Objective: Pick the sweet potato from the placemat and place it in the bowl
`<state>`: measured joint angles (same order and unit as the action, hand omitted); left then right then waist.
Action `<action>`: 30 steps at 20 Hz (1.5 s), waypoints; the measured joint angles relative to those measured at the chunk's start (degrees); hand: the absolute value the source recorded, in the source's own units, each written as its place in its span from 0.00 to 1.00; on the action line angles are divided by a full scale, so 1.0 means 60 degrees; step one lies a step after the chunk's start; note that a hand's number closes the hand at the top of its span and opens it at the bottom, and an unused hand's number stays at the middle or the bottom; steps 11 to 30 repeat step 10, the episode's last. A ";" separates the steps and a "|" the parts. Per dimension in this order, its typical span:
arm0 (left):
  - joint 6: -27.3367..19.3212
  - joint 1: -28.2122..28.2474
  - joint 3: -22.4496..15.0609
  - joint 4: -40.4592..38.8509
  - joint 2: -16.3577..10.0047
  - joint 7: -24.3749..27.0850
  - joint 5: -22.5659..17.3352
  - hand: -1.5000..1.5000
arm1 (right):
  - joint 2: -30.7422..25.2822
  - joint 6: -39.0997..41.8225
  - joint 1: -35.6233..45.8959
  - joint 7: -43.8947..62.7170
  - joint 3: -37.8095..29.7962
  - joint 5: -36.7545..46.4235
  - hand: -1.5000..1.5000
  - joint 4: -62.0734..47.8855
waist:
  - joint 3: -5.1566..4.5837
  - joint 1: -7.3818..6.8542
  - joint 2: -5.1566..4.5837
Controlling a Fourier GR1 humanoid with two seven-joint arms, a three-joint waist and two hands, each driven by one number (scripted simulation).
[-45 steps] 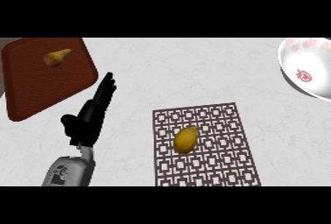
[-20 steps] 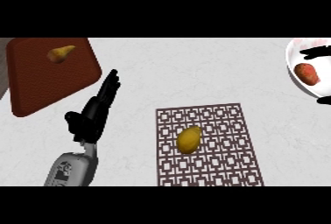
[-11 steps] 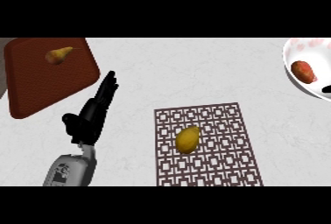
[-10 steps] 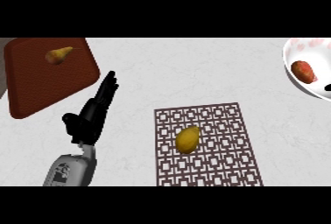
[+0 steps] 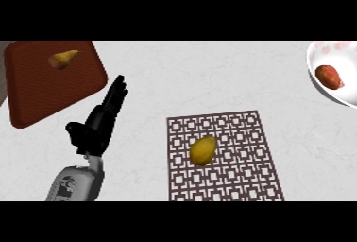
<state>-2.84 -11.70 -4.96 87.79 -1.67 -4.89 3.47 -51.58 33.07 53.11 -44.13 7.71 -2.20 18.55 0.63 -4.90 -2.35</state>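
Observation:
A reddish-brown sweet potato (image 5: pixel 328 76) lies inside the white, red-patterned bowl (image 5: pixel 318 56) at the far right edge of the counter. The dark lattice placemat (image 5: pixel 241 137) lies in the lower middle, with a yellow oval fruit (image 5: pixel 203 150) resting on it. My left hand (image 5: pixel 98 124) is held open above the counter left of the placemat, fingers straight and pointing away, touching nothing. My right hand does not show.
A brown cutting board (image 5: pixel 42 90) sits at the upper left with a yellowish pear (image 5: pixel 63 58) on it. The left forearm (image 5: pixel 75 182) comes in from the lower edge. Pale counter lies between placemat and bowl.
The bowl was empty 2.2 s ago and now holds the sweet potato. A dark bit of the right hand beside the bowl has gone out of view. The left hand stays still.

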 measured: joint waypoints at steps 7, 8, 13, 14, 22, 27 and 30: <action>-0.0006 -0.0037 0.0045 -0.0024 -0.0003 0.0019 -0.0018 0.50 | -0.0157 0.0685 -0.0174 0.0732 -0.0051 -0.0607 0.00 0.0369 | 0.0032 0.0053 -0.0043; -0.0015 -0.0026 0.0045 -0.0019 -0.0002 0.0028 -0.0012 0.50 | -0.0168 0.0741 -0.0226 0.0807 -0.0036 -0.0667 0.00 0.0439 | 0.0035 0.0048 -0.0049; -0.0032 0.0000 0.0061 -0.0009 0.0013 0.0028 -0.0028 0.50 | -0.0214 0.0868 -0.0351 0.0948 -0.0003 -0.0793 0.00 0.0594 | 0.0042 0.0067 -0.0049; -0.0032 0.0000 0.0061 -0.0009 0.0013 0.0028 -0.0028 0.50 | -0.0214 0.0868 -0.0351 0.0948 -0.0003 -0.0793 0.00 0.0594 | 0.0042 0.0067 -0.0049; -0.0032 0.0000 0.0061 -0.0009 0.0013 0.0028 -0.0028 0.50 | -0.0214 0.0868 -0.0351 0.0948 -0.0003 -0.0793 0.00 0.0594 | 0.0042 0.0067 -0.0049; -0.0032 0.0000 0.0061 -0.0009 0.0013 0.0028 -0.0028 0.50 | -0.0214 0.0868 -0.0351 0.0948 -0.0003 -0.0793 0.00 0.0594 | 0.0042 0.0067 -0.0049; -0.0032 0.0000 0.0061 -0.0009 0.0013 0.0028 -0.0028 0.50 | -0.0214 0.0868 -0.0351 0.0948 -0.0003 -0.0793 0.00 0.0594 | 0.0042 0.0067 -0.0049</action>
